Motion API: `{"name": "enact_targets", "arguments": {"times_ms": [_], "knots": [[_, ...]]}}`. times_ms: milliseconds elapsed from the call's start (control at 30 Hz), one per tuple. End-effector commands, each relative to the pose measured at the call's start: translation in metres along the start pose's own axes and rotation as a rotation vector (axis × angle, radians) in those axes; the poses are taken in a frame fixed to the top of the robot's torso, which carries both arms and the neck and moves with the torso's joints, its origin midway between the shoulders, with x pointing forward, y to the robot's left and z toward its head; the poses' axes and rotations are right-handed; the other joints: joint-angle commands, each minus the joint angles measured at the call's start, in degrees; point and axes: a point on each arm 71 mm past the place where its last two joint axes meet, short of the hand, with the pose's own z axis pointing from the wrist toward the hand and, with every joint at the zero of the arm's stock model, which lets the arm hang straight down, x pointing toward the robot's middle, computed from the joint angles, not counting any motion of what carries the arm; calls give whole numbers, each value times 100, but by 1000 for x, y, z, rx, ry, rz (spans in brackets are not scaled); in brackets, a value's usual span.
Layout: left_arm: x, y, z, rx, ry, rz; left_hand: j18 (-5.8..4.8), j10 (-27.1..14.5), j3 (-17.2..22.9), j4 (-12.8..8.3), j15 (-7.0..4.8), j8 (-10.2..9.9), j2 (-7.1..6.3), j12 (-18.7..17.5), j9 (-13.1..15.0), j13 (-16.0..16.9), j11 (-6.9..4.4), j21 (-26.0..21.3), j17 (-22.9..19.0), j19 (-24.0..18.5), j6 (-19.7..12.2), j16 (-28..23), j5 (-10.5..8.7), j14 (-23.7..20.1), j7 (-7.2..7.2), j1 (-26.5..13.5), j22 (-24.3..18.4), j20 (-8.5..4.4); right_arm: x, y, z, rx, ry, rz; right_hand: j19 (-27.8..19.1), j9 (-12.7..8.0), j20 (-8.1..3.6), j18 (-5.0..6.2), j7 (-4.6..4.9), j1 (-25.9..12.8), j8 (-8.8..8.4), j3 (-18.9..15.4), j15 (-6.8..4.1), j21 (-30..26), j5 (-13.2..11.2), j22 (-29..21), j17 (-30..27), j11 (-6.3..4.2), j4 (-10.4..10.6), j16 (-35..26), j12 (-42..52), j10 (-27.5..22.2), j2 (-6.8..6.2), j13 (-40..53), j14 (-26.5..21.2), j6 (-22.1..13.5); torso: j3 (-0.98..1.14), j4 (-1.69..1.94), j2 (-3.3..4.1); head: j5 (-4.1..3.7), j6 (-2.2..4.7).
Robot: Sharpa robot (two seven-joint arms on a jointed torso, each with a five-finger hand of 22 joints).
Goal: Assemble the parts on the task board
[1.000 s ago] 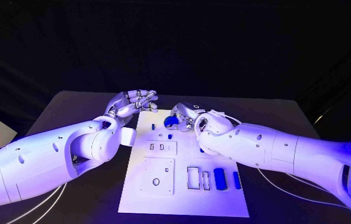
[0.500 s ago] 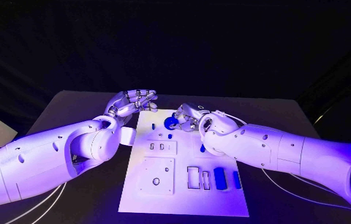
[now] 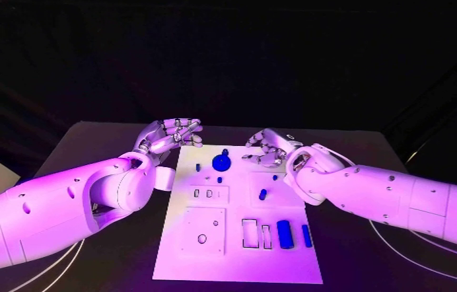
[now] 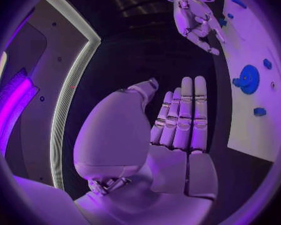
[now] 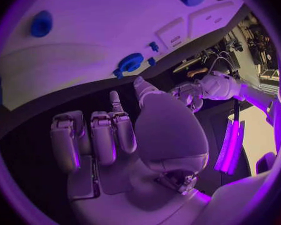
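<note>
The white task board (image 3: 238, 259) lies in the middle of the black table. A round blue disc part (image 3: 222, 162) sits on its far end, free of both hands. My right hand (image 3: 269, 148) hovers just right of the disc with its fingers loosely spread, holding nothing. My left hand (image 3: 172, 133) hangs at the board's far left corner, also empty. In the left wrist view the left hand (image 4: 178, 120) shows flat, straight fingers, with the disc (image 4: 248, 78) and the right hand (image 4: 193, 15) beyond. The right wrist view shows the right hand (image 5: 115, 140) near the disc (image 5: 130, 62).
Two long blue parts (image 3: 284, 232) (image 3: 308, 234) lie at the board's near right beside open rectangular slots (image 3: 250, 232). A small blue part (image 3: 260, 194) and several tiny ones sit mid-board. Bare black table (image 3: 371, 146) flanks the board on both sides.
My right hand has let go of the blue disc, which now rests on the board, and has drawn away to the right. The left hand has stayed in place.
</note>
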Motion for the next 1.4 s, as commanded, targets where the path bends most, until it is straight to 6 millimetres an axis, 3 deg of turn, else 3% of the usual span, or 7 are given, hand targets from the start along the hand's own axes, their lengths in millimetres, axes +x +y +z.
{"name": "enact_targets", "arguments": {"times_ms": [33,167,267,667,700,867,1400], "knots": [[1,-1,1,10,13,-6,53,-42,28,1,10,-28,2,-34,6,-9,-11,36,7,-55,8,32,-22,-39,25,-64,11,8,-14,-14,-9,-12,39,215,600,-14,-42,-39,8,150,-36,45,-26,25,11,1506,1337,-12,-117,-23,-58,340,-49,1231,565,-5,17,-53,-46,21,-1],[-1,-1,1,10,11,-5,53,-42,28,1,10,-28,1,-34,6,-9,-11,37,7,-55,8,32,-22,-39,25,-65,11,8,-31,-42,-25,12,78,291,600,-35,-26,-39,34,476,-80,141,-11,25,10,1506,1344,10,-362,-22,-150,269,-189,1164,566,-47,33,-78,-65,0,-4],[-1,0,1,10,10,-5,53,-26,31,-3,11,-24,0,-22,9,-4,-15,47,15,-70,17,36,-23,-41,21,-71,18,11,-40,-60,-35,27,96,300,600,-39,-26,-39,37,688,-81,178,-15,25,10,1506,1362,15,-512,-16,-214,220,-297,1117,569,-26,59,-99,-66,-21,-3],[-2,1,1,9,10,-4,64,183,79,-33,-14,-23,-8,65,25,36,-54,144,74,-147,47,69,-22,-46,-2,-110,81,13,-45,-107,-55,86,96,177,600,-44,-27,-39,34,816,-87,197,-15,25,11,1506,1426,11,-596,9,-202,229,-350,1127,586,-22,141,-158,-68,-13,-29],[-2,1,1,8,10,-4,64,183,79,-33,-14,-23,-8,65,25,36,-54,144,74,-147,47,69,-22,-46,-2,-110,81,13,-45,-110,-56,92,95,171,600,-44,-27,-39,34,816,-87,197,-15,25,11,1506,1426,11,-596,9,-202,229,-350,1127,586,-22,134,-152,-68,-14,-33],[-3,2,1,7,7,-2,64,193,82,-34,-16,-23,-10,68,26,38,-56,150,77,-151,48,71,-22,-46,-4,-112,84,13,-42,-116,-58,109,93,159,600,-44,-27,-39,34,816,-87,196,-13,25,11,1506,1431,10,-597,10,-202,229,-351,1127,587,-21,153,-144,-62,-15,-32],[-5,2,0,5,3,0,65,201,89,-39,-18,-22,-12,69,28,39,-58,161,84,-156,52,76,-22,-44,-8,-113,91,12,-27,-118,-54,140,96,154,600,-37,-31,-39,26,813,-51,299,-21,25,14,1506,1443,3,-569,15,-141,280,-223,1173,590,78,140,-141,-60,-21,-72]]}}
